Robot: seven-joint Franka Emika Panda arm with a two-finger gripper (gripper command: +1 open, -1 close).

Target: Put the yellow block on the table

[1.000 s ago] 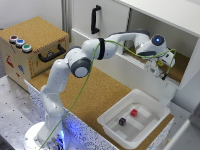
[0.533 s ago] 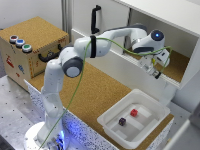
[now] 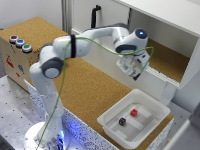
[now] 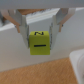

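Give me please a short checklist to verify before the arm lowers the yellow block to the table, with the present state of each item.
1. Block sits between the fingers: ok, wrist view.
2. Gripper shut on it: ok.
3. Block sits straight in the grip: ok.
4. Gripper above bare table: cannot tell; it hangs near the shelf edge.
5. Clear of tray: ok, the tray lies lower in the exterior view.
6. Cable free: cannot tell.
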